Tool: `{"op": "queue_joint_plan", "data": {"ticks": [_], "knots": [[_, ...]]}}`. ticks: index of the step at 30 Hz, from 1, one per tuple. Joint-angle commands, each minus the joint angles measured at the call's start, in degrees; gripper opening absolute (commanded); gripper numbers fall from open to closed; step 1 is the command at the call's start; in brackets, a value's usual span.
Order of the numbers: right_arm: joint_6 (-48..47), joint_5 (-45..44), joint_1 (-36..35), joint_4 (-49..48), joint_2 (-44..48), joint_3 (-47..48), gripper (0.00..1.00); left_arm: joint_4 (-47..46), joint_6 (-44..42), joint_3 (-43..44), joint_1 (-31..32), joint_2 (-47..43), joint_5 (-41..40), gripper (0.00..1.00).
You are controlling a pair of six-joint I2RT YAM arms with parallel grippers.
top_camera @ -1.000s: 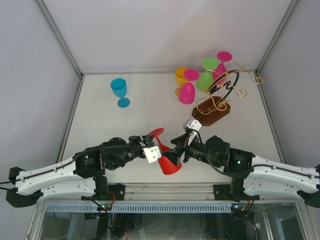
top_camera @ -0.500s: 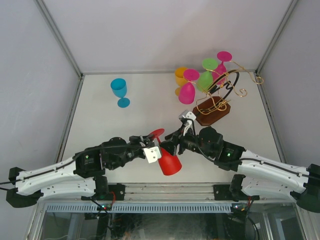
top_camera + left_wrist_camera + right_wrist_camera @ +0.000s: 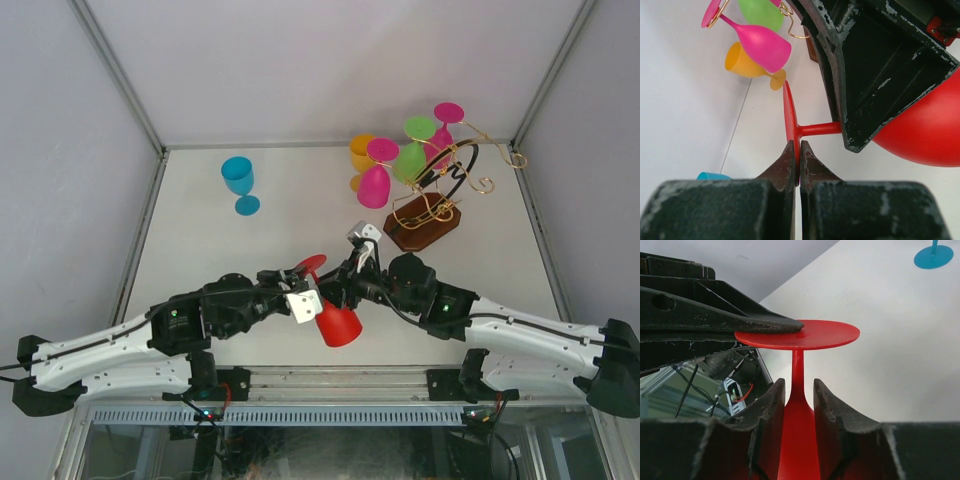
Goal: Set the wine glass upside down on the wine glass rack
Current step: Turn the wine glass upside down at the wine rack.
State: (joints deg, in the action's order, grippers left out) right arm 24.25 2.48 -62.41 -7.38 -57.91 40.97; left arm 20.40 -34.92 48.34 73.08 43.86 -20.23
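Observation:
The red wine glass [image 3: 340, 325] hangs upside down above the table's near middle. My left gripper [image 3: 303, 274] is shut on the rim of its round foot [image 3: 790, 117], pinching the disc edge-on [image 3: 796, 146]. My right gripper [image 3: 347, 288] straddles the stem [image 3: 797, 365] just above the bowl. It is open [image 3: 798, 384], with a narrow gap between each fingertip and the stem. Further in, the flaring red neck fills the space between the fingers. The wine glass rack [image 3: 425, 228], gold wire on a brown base, stands at the back right.
A blue glass [image 3: 238, 180] stands upright at the back left. Pink [image 3: 375, 183], green [image 3: 412, 155] and second pink [image 3: 445, 125] glasses hang on the rack, with an orange one [image 3: 361, 152] beside them. White walls enclose the table.
My right arm has swung left and forward to the glass, and its jaws have narrowed around the stem. The left gripper and the glass have hardly moved.

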Motion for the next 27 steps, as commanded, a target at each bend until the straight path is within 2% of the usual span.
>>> {"op": "queue_joint_plan", "data": {"ticks": [1,6,10,12,17,21,27], "knots": [[-2.03,0.20,-0.25,-1.72,-0.68,0.54,0.27,-3.32,1.93,0.77,-0.39,-0.11,-0.51,0.00],[-3.20,0.74,-0.34,-2.16,-1.27,0.71,0.32,-2.93,1.96,1.03,-0.74,0.23,-0.28,0.00],[-4.23,1.63,-0.49,-1.45,-2.14,1.41,0.30,-2.91,1.96,0.98,-0.88,0.08,-0.16,0.00],[-4.66,1.78,-0.57,-1.35,-2.44,1.48,0.26,-2.92,2.06,1.05,-0.92,0.12,0.00,0.00],[-6.49,1.39,-1.07,-1.02,-2.65,1.48,0.00,-2.39,2.59,1.54,-1.26,0.25,0.30,0.00],[-7.42,-0.11,-1.74,-1.29,-2.34,1.48,0.00,-2.30,3.03,1.54,-1.36,-0.12,0.58,0.01],[-7.73,-1.47,-1.59,-2.15,-1.35,1.48,0.00,-0.98,4.09,2.61,-1.36,-0.09,0.88,0.26]]}}
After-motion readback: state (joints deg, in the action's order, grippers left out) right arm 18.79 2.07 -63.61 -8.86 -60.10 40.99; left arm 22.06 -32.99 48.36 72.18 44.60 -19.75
